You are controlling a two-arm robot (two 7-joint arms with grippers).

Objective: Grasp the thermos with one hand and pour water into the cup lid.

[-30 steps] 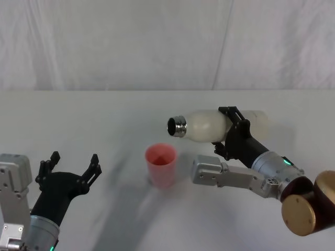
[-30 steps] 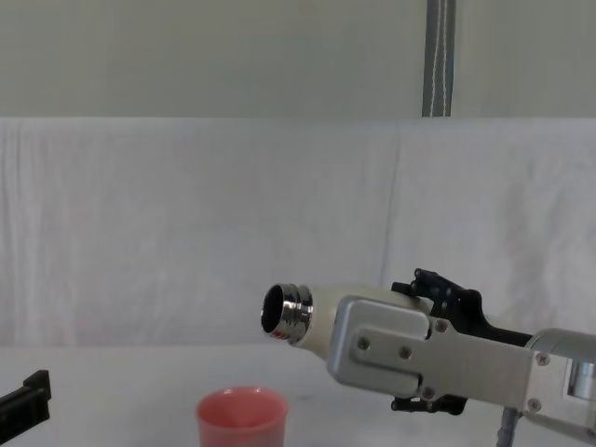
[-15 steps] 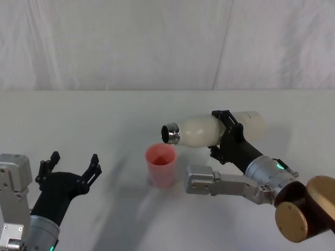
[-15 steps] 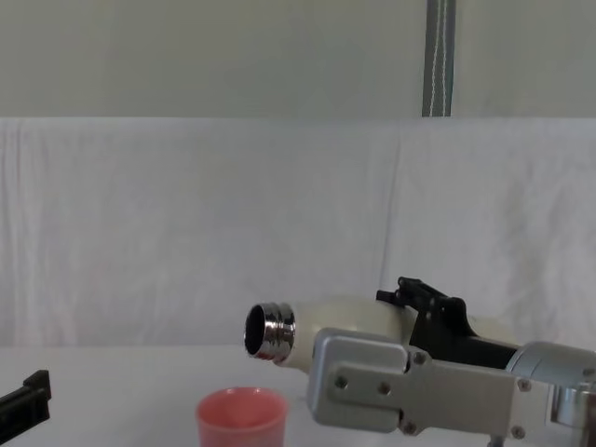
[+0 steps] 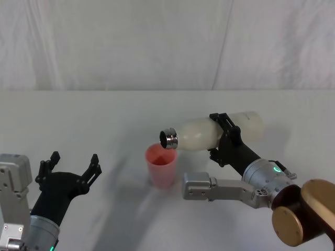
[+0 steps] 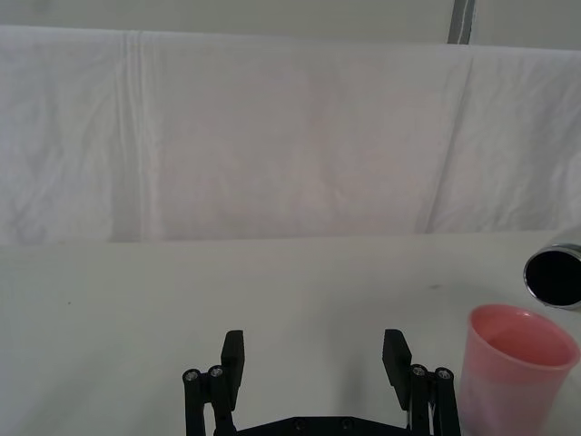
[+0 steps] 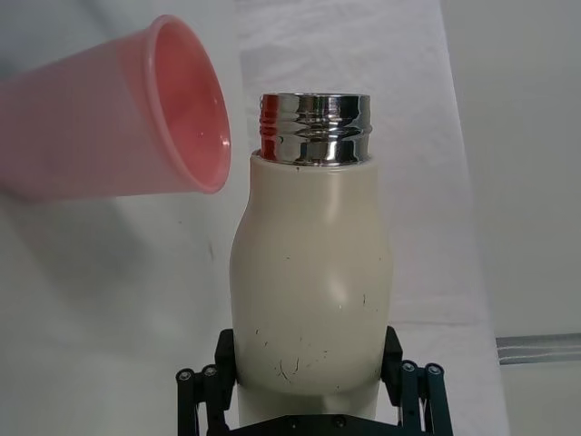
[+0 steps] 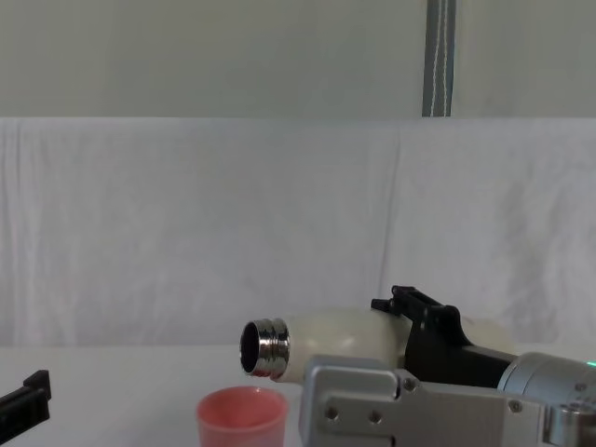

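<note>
My right gripper (image 5: 224, 137) is shut on the thermos (image 5: 209, 132), a cream-white bottle held nearly on its side above the table. Its steel neck (image 5: 168, 138) points left and hangs just over the right rim of the cup lid (image 5: 161, 164), a salmon-pink cup standing upright on the white table. The right wrist view shows the thermos (image 7: 310, 272) between the fingers and the cup lid (image 7: 118, 127) beside the neck. In the chest view the neck (image 8: 263, 347) is above the cup lid (image 8: 242, 417). My left gripper (image 5: 70, 168) is open near the front left, holding nothing.
A white cloth hangs as a backdrop behind the table. In the left wrist view the cup lid (image 6: 513, 368) stands off to the side of the open left fingers (image 6: 232, 352). The right forearm (image 5: 246, 183) lies across the front right.
The right gripper has carried the thermos left and lower and tipped it further. Its neck now hangs over the cup lid's rim. The left arm has not moved.
</note>
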